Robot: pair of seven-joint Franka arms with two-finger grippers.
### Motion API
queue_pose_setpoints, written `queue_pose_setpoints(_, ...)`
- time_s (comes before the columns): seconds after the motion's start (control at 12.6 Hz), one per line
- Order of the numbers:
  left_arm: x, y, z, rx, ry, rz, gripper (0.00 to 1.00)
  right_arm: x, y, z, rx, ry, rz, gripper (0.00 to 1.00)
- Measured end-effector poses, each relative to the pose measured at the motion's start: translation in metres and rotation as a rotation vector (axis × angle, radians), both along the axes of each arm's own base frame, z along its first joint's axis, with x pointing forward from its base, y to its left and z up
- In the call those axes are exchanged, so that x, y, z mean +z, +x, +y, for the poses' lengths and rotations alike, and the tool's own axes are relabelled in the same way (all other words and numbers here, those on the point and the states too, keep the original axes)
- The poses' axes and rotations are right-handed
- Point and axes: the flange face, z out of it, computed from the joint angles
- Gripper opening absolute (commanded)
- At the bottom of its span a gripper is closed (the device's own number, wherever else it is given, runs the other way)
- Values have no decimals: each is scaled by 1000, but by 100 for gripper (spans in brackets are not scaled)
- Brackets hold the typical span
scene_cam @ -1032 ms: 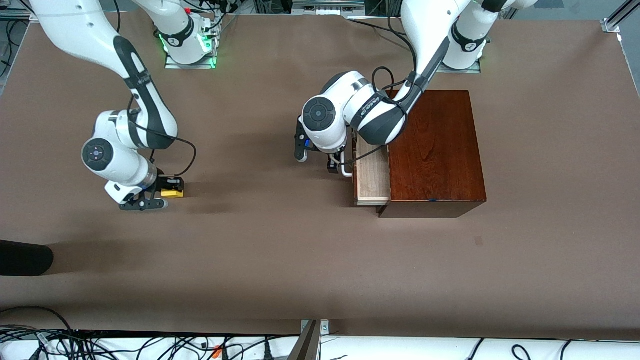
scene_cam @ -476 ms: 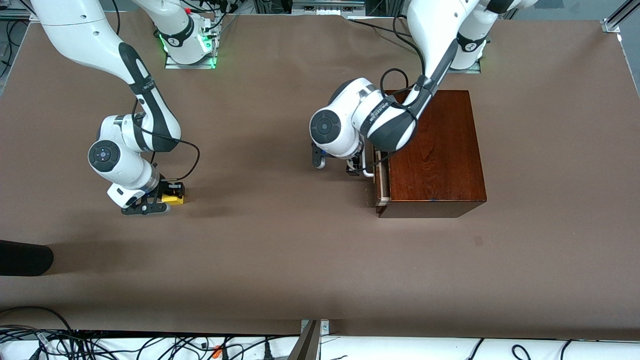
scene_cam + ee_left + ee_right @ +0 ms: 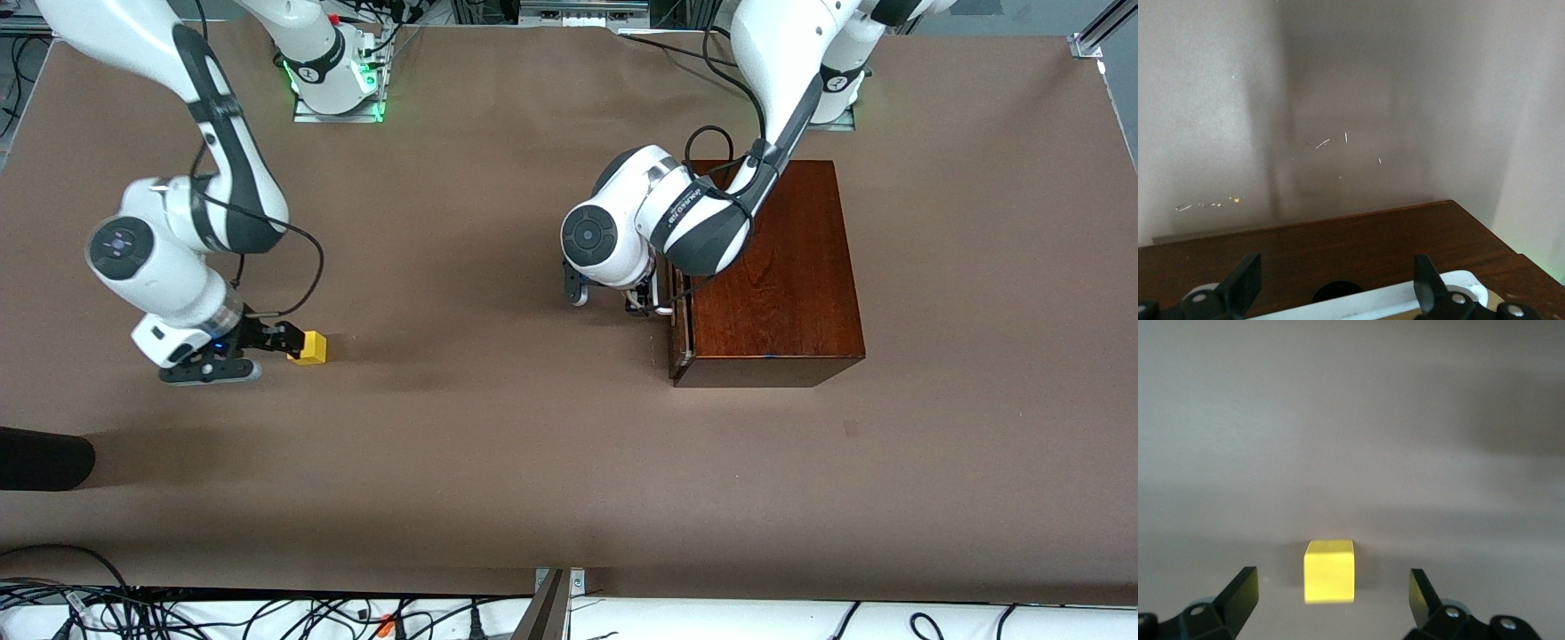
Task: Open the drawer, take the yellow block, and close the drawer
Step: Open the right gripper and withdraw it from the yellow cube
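Brown bench lies bare across the lower frame. At left, the right gripper hangs with jaws released beside the yellow block, which sits free. Right of centre, the left gripper, jaws spread, meets the drawer, flush in its box.

Block on table, drawer shut

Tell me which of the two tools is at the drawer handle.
The left tool, at the drawer's white handle on the wooden box. The right tool is open in the air above the table beside the yellow block.
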Motion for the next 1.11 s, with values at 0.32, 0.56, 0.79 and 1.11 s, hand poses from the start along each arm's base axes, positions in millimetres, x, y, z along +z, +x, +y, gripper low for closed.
queue_pose_setpoints(0.32, 0, 2, 4, 6, 3, 2, 100, 114, -31, 8, 9, 3, 2, 100)
queue_pose_setpoints(0.56, -1, 5, 8, 13, 6, 6, 100, 187, -61, 8, 9, 17, 51, 100)
queue_pose_setpoints(0.79, -2, 6, 11, 18, 10, 10, 100, 231, -64, 12, 18, 47, 50, 100)
queue_pose_setpoints(1.11, -2, 7, 13, 21, 11, 11, 100, 238, -62, 12, 20, 47, 47, 100)
